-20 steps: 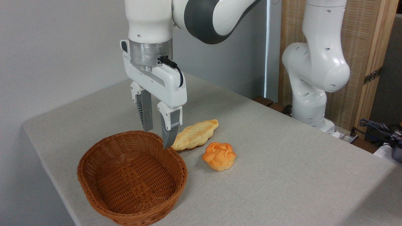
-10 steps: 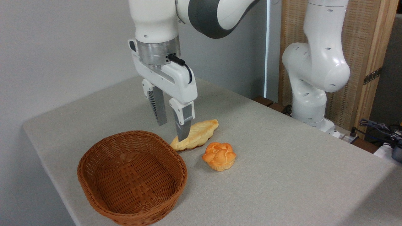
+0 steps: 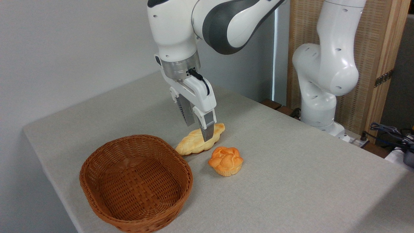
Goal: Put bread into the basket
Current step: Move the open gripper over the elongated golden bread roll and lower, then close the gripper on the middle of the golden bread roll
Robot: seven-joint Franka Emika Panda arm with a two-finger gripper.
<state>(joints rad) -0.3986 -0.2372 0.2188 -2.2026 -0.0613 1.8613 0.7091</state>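
The pincer (image 3: 198, 131) hangs over the bread (image 3: 196, 143), its two fingers spread apart with nothing between them; the nearer fingertip overlaps the loaf's middle in view, and contact cannot be told. The bread lies on the grey surface (image 3: 291, 181) directly beneath the pincer. The basket (image 3: 136, 183) sits below and left of the pincer, just beside the loaf's end. A small orange bun (image 3: 225, 160) rests just below-right of the pincer.

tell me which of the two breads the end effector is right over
The long pale braided loaf; the end effector hangs open over it. The small round orange bun sits apart, nearer the camera.
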